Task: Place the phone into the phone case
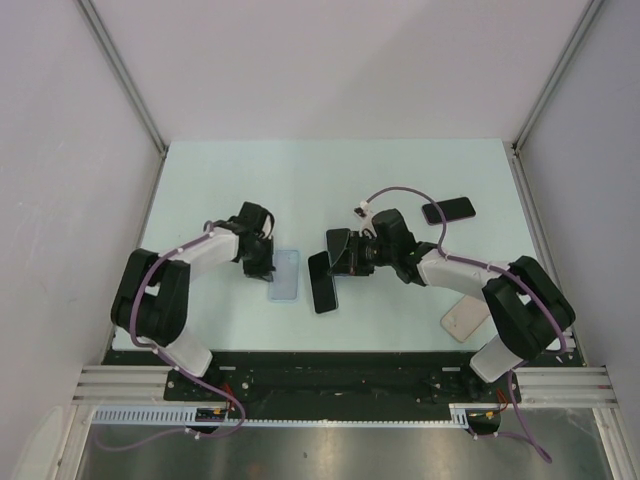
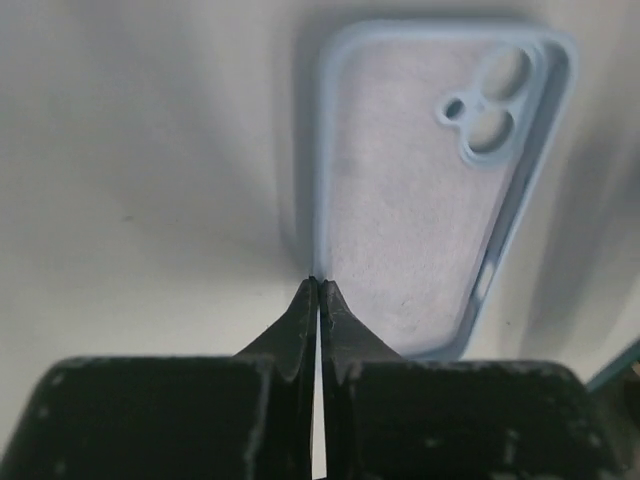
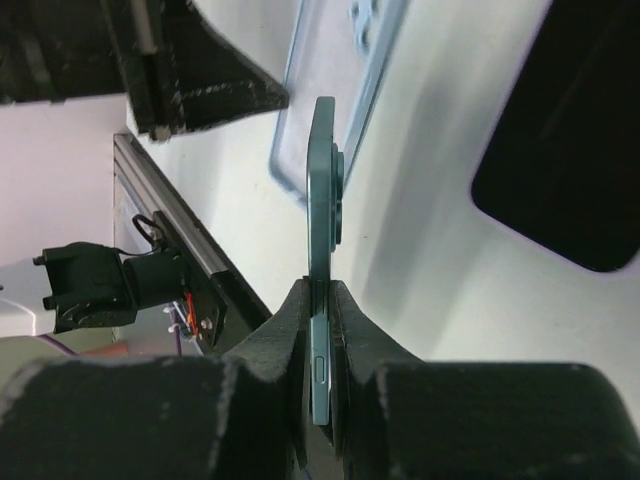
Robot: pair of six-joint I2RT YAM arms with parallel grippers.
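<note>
Right gripper [image 3: 320,287] is closed on the teal phone [image 3: 322,190], pinching its two flat faces near one end. In the right wrist view the phone shows edge-on, with its camera bump toward the free end at 12 o'clock. Phone case [image 2: 410,180], pale blue, lies flat and open side up on the table [image 1: 400,170]. In the top view it sits at about 8 o'clock from the right gripper, near it but apart. Left gripper [image 2: 318,283] is closed tip to tip with nothing visible in between. Its tips meet the case's long rim at 8 o'clock of the case; whether they press on it cannot be told. A black phone [image 3: 560,130] lies at 2 o'clock of the held one. Handling, as judged: the phone is rigid, smooth and fairly heavy for so narrow a pinch, so it may pivot or slip. The faces are the right hold, leaving the camera end free to enter first. The case looks soft, light and bendable. It will likely skate unless pinned at a rim, and its lip must stretch over each corner.
</note>
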